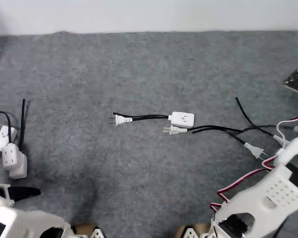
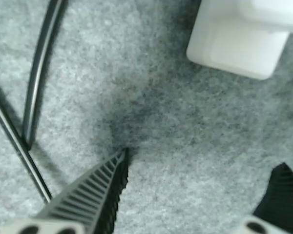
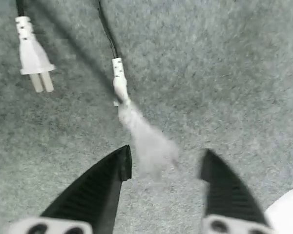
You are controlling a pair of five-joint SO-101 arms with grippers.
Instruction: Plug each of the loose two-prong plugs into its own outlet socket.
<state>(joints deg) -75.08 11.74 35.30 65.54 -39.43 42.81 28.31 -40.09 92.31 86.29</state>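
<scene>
Evidently no plug is seated yet: the right arm is just letting go of a plug, and the left arm is still

Judging from the layout, the step in hand is letting go of a plug. On the grey carpet the central outlet socket lies with its two slots bare. One two-prong plug lies just beside it, not in it. A second plug lies farther off, with a black cable running between it and that socket. A third plug lies near the right arm. Beside the left arm sits a cluster of outlet blocks, and the slots that show look empty too.

The right gripper is about half open and holds nothing. A plug with both prongs showing lies beyond its fingertips, apart from them. A blurred white shape sits between the tips, the plug just let go. The left gripper is likewise parted and empty, low over the carpet, with a white outlet block near ahead.

The next move probably calls for closing on a plug's moulded body with the prongs left free. The prongs must then be squared to the slots while the other gripper steadies the loose socket, which would likely slide under a push.
</scene>
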